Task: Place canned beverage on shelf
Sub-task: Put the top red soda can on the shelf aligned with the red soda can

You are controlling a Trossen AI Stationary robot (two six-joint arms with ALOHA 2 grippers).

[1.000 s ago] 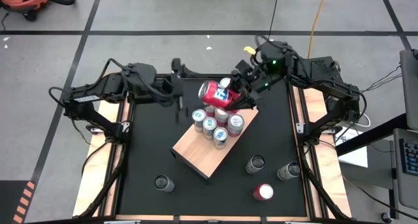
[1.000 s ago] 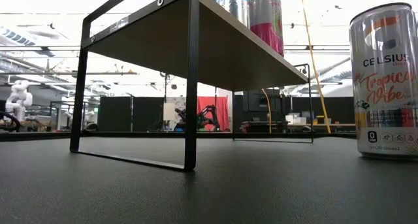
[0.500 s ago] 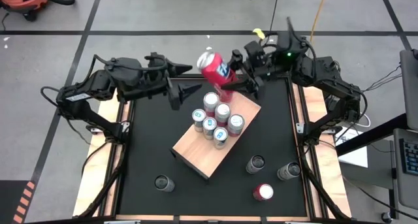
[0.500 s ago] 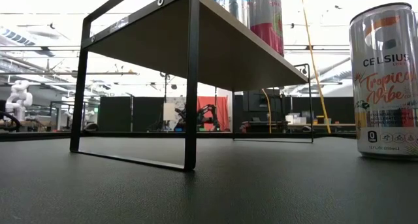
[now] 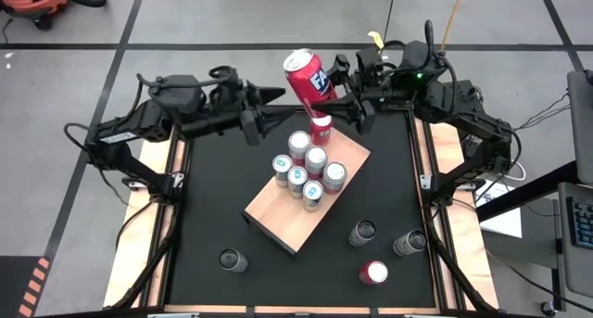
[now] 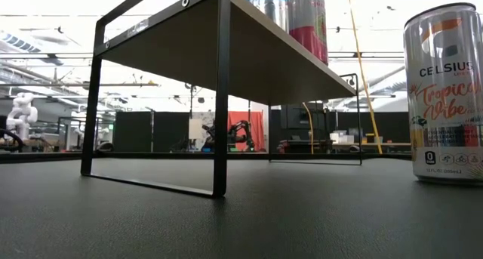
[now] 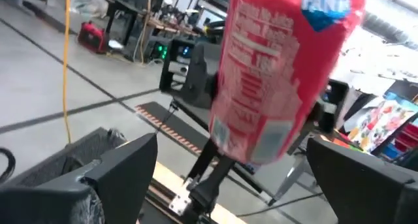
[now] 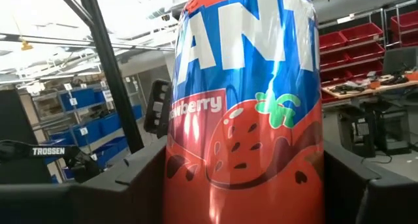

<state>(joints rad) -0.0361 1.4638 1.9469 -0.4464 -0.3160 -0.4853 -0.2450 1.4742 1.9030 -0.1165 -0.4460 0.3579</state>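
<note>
A red Fanta can (image 5: 306, 74) hangs in the air over the table's far edge, with my right gripper (image 5: 329, 91) shut on it. My left gripper (image 5: 269, 114) stands open just left of the can; in the left wrist view its fingers flank the can (image 7: 274, 74) from a distance without touching it. The wooden shelf (image 5: 278, 216) stands at mid-table on black legs and carries several upright cans (image 5: 306, 170). My right gripper pinches the red can's lower body (image 8: 179, 185) between its two fingers, one on each side. The fingers come about level from the table's right and lie across the can. The can is lifted clear and tilted, its top (image 5: 297, 58) leaning toward the far left.
Three cans (image 5: 362, 233) (image 5: 409, 244) (image 5: 373, 273) stand on the black tabletop at the near right and one (image 5: 232, 260) at the near left. In the low view a Celsius can (image 6: 445, 100) stands right of the shelf's frame (image 6: 220, 93).
My right gripper has carried the red can up from just above the shelf's cans and toward the far edge, tipping upward as it went. My left gripper has rolled about its own axis and risen a little, staying open beside the can.
</note>
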